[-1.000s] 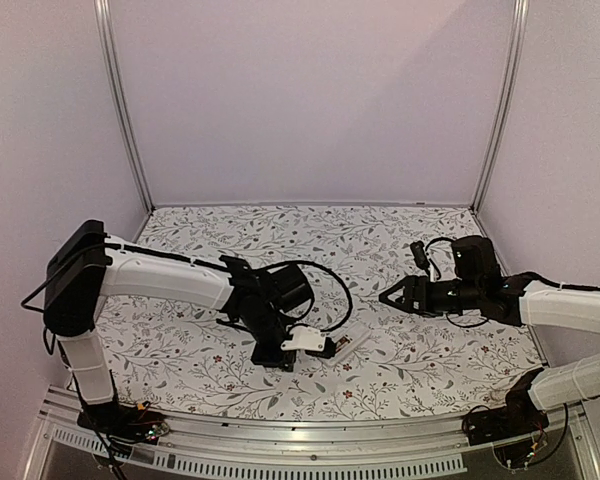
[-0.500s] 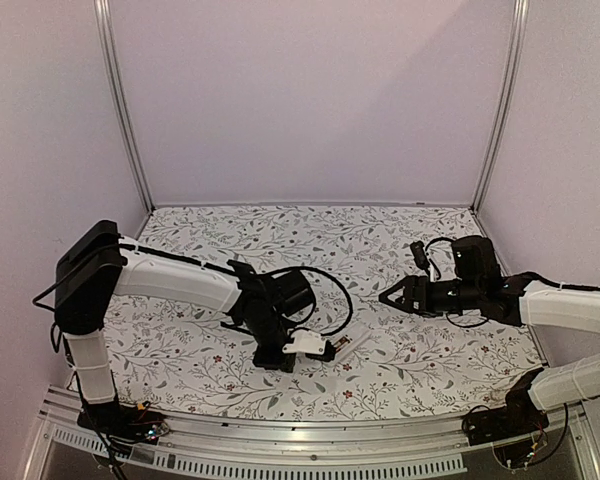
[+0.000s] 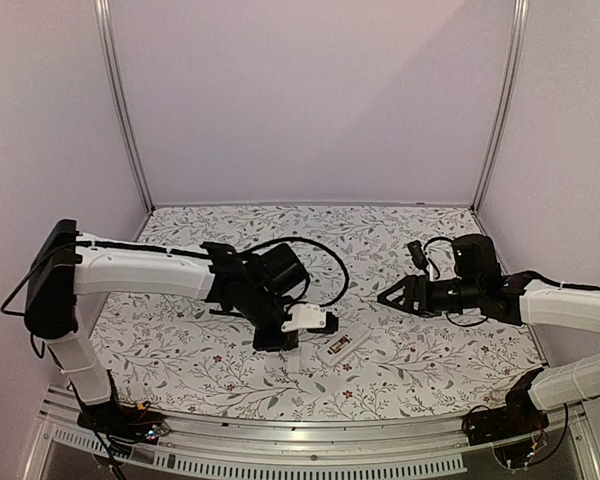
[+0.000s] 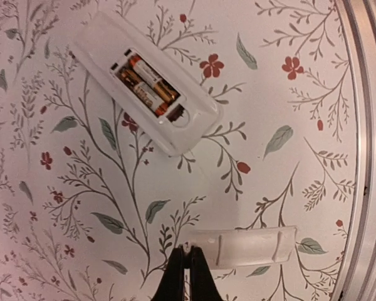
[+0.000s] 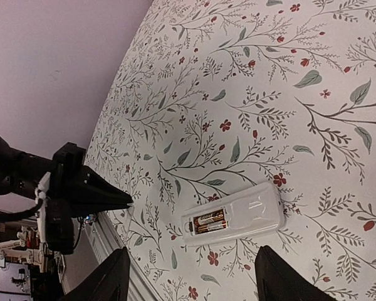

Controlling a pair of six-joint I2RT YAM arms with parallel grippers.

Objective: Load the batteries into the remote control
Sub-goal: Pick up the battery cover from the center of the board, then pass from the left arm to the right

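The white remote control point(image 4: 197, 122) lies back up on the flowered cloth, and the two reddish-gold batteries point(image 4: 147, 84) sit side by side in its open recess. It also shows in the top view point(image 3: 352, 343) and in the right wrist view point(image 5: 257, 210), with the batteries point(image 5: 210, 221) in it. My left gripper point(image 4: 188, 256) is shut on one end of a loose white battery cover point(image 4: 247, 246), held above the cloth beside the remote. My right gripper point(image 3: 386, 297) is open and empty, hovering to the right of the remote and facing it.
The metal rail point(image 3: 300, 440) runs along the near table edge, close to the left gripper point(image 5: 129, 202). A black cable loop point(image 3: 335, 280) hangs from the left arm. Purple walls enclose the back and both sides.
My left arm has moved a little back and up from the near edge, so the remote now shows clear of it. The right arm has not moved.
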